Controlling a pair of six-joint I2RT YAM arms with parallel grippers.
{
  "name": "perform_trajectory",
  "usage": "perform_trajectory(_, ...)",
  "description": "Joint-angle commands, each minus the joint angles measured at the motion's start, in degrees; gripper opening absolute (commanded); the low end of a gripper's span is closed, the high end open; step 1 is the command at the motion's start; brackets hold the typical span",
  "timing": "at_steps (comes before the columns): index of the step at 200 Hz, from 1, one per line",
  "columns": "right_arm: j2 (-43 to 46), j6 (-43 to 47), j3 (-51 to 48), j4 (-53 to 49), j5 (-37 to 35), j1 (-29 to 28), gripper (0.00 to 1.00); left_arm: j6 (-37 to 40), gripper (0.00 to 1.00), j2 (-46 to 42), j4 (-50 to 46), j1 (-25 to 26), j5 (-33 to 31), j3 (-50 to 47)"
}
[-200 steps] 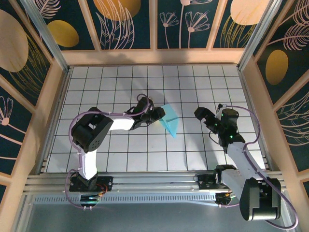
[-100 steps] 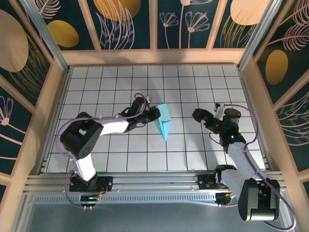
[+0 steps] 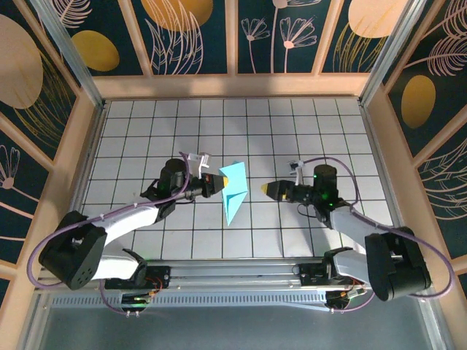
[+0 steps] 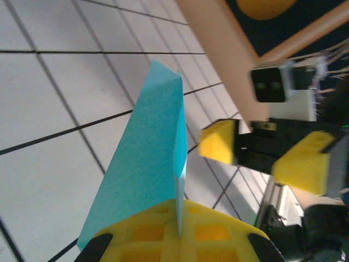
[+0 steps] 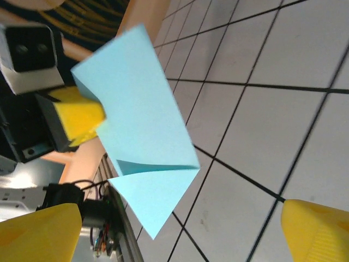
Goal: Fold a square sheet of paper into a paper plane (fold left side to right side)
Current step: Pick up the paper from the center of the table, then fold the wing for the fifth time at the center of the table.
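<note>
Item: folded paper (image 3: 233, 192), light teal-blue, creased into a pointed wedge, held on edge over the middle of the table (image 3: 306, 131) with its tip toward the near edge. Handling, as judged: very light, thin, limp away from the creases, easily crumpled. It is best taken at a creased edge. Left claw (image 3: 217, 184): clamped on the paper's left edge. Right claw (image 3: 268, 190): fingers apart, just right of the paper, not touching. Surroundings: wooden side walls (image 3: 80, 146), well apart. Only the facing claw could knock the paper.
</note>
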State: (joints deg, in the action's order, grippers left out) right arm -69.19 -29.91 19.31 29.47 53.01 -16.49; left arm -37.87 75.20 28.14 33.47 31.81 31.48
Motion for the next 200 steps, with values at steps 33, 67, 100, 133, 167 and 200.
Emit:
perform_trajectory(33,-8.72,0.30,2.10,15.33,2.30,-7.21,0.92,1.22,0.00,-2.19,5.87,-0.36,7.10,-1.49)
perform_trajectory(67,-13.32,-2.33,4.19,20.02,5.59,-8.92,0.82,0.55,0.00,-0.89,5.15,-0.38,8.29,-1.11)
perform_trajectory(100,-13.55,-3.07,5.06,21.27,5.95,-8.93,0.74,1.31,0.00,-0.65,2.20,-0.36,6.42,-1.41)
perform_trajectory(133,-13.02,0.46,7.83,14.71,5.71,-8.83,0.63,1.31,0.00,0.29,1.35,-0.34,5.89,-1.67)
perform_trajectory(167,-13.05,3.11,10.27,9.79,4.88,-8.57,0.52,1.49,0.00,1.30,0.70,-0.35,5.63,-1.74)
perform_trajectory(200,-13.72,4.40,12.09,6.81,3.79,-8.22,0.45,1.65,0.00,1.65,0.43,-0.34,5.63,-2.04)
